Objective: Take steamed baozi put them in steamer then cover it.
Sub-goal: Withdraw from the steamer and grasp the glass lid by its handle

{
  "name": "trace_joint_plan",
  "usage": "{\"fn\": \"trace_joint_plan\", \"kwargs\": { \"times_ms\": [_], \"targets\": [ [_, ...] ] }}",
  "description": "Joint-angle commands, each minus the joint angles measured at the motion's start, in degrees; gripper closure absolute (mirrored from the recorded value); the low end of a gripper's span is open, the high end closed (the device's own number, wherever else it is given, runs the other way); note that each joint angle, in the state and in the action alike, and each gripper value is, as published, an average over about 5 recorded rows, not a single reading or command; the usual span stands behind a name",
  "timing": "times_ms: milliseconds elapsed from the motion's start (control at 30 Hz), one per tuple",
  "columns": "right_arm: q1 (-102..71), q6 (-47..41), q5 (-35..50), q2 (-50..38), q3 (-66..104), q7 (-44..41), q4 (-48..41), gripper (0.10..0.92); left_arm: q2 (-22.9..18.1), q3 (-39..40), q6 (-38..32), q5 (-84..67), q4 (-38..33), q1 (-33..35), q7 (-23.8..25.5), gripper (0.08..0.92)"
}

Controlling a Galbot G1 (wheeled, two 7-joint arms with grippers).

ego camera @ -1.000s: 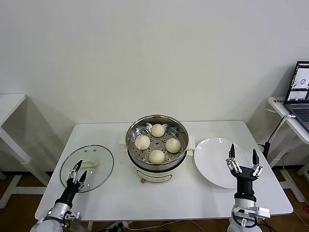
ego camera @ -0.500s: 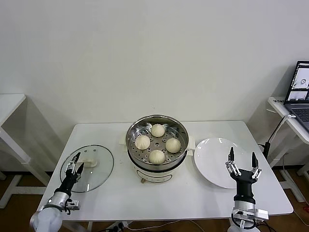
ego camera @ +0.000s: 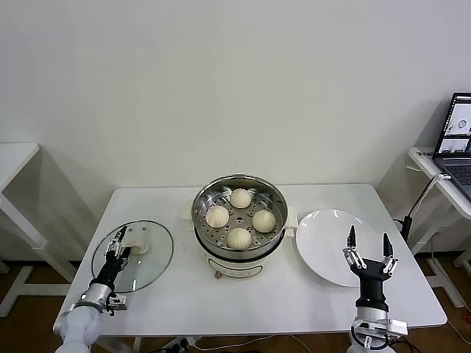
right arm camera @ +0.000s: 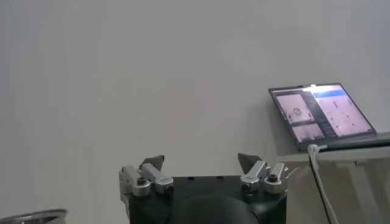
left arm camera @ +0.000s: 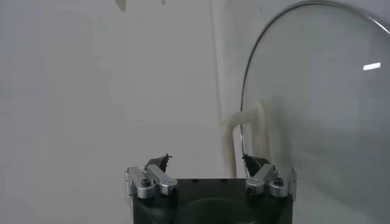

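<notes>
Head camera looks forward and down over the white rectangular table; wrist cameras sit close behind their grippers, facing outward, the left sharing the round clear glass lid.

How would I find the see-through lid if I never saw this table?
Start at the shiny round steel steamer holding four white buns, in the middle of the white table. Look toward the robot's left, where the left gripper hovers. The round clear glass lid lies flat there; unlike the plain white plate opposite, it is see-through.
</notes>
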Motion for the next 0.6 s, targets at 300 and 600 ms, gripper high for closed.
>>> {"fn": "trace_joint_plan", "kwargs": {
  "times_ms": [300,600],
  "targets": [
    [0.1,0.7,-0.5,0.1,0.0,-0.2,-1.3,0.203,-0.7,-0.1,0.4,3.8,5.7,-2.5,-2.5,0.416],
    [0.8,1.1,-0.6,0.2,0.0,-0.2,-2.5,0.203,-0.9,-0.4,0.6,3.5,2.1,-1.5,-2.8,0.675]
  ]
}}
